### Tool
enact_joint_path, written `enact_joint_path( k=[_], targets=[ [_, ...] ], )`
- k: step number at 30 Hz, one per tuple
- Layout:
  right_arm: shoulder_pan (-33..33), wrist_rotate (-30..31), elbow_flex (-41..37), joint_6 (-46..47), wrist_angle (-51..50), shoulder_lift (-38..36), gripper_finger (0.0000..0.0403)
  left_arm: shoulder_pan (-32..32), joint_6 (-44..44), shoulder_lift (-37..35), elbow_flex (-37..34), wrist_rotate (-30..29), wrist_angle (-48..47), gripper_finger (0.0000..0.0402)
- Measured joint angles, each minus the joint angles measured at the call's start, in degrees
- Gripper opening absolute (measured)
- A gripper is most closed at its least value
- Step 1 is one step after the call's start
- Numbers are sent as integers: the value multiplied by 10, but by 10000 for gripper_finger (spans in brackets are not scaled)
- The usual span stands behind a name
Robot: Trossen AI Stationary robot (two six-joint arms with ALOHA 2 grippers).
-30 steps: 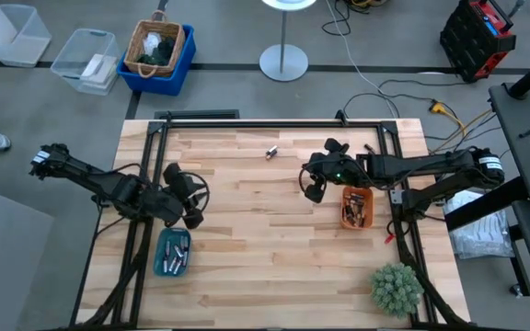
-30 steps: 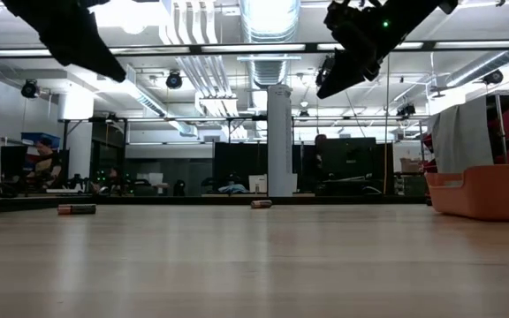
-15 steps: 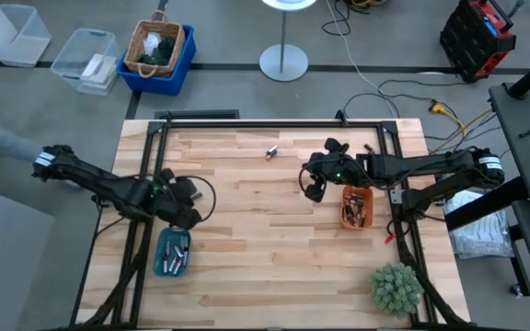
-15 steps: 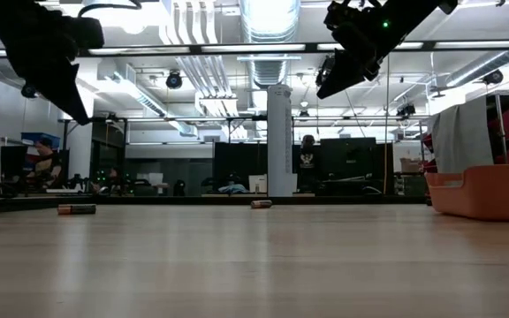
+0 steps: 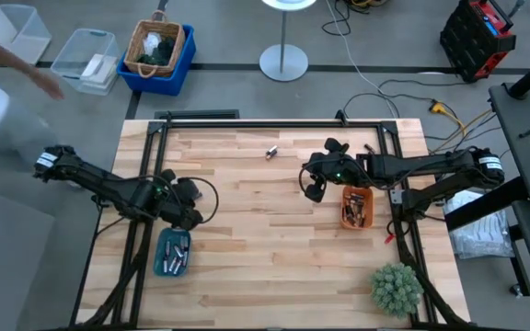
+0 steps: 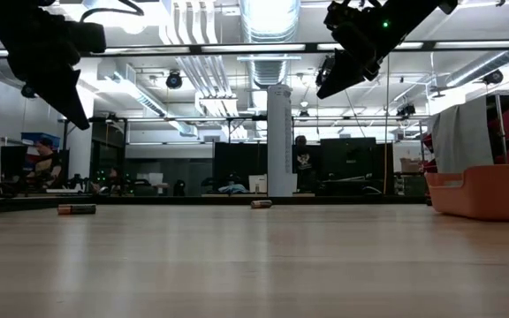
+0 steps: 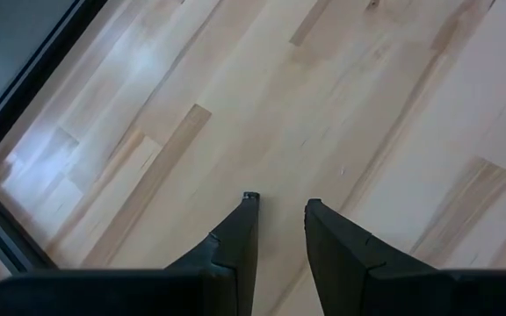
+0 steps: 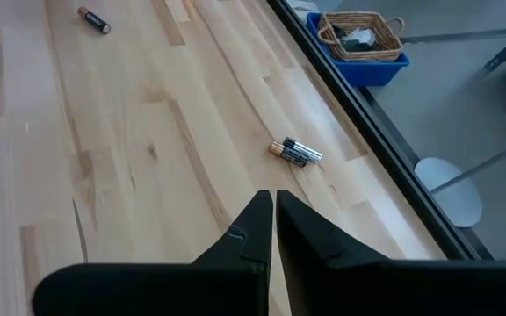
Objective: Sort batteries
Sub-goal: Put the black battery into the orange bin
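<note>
Sorting is well advanced, by my judgement. The teal plastic tray [image 5: 172, 253], lower left of the high view, holds a cluster of small silvery batteries [image 5: 177, 251]. The orange plastic tray [image 5: 356, 208], right of centre, holds its own batch of batteries [image 5: 358, 204].

Outstanding items: a pair of batteries, one dark with a copper-coloured end [image 8: 294, 152], the other silvery with a dark end, lying side by side on the planks near the far edge, upper centre of the high view [image 5: 270, 153]. One more dark single battery with an orange end [image 8: 94, 19] shows in the upper left of my right wrist view; in the low view it lies at the left [image 6: 76, 209]. I cannot pick it out from above.

My left gripper [image 5: 191, 204] hangs just above the teal tray in the high view. In its own wrist view the fingers [image 7: 238, 239] stand a narrow gap apart with nothing between them, bare wood beneath. My right gripper [image 5: 312, 188] hovers left of the orange tray. Its fingers [image 8: 251, 226] are pressed together, empty, pointed toward the stray pair.

Surface: a pale butcher-block wooden table [image 5: 274, 239] in a black metal frame, with a green artificial plant [image 5: 397, 289] at the lower right corner.

Room: grey floor, a blue bin with a wicker basket [image 5: 157, 51], clear plastic tubs [image 5: 85, 60], a white round lamp base [image 5: 283, 62], and a red-and-black toolbox [image 5: 482, 35] at upper right. A person's blurred arm [image 5: 7, 78] enters at upper left, clear of the table.
</note>
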Motion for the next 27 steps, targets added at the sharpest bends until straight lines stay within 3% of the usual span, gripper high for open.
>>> enact_joint_path(
  k=[11, 16, 22, 27],
  targets=[
    [0, 0, 0, 0, 0, 0, 12, 61, -9, 28, -1, 37, -10, 82],
    [0, 0, 0, 0, 0, 0, 12, 82, 14, 48, -1, 56, -9, 118],
    [0, -1, 0, 0, -3, 0, 13, 84, 137, 74, -23, 59, 41, 172],
    [0, -3, 0, 0, -10, 0, 13, 90, 153, 74, -66, 70, 76, 183]
  ],
)
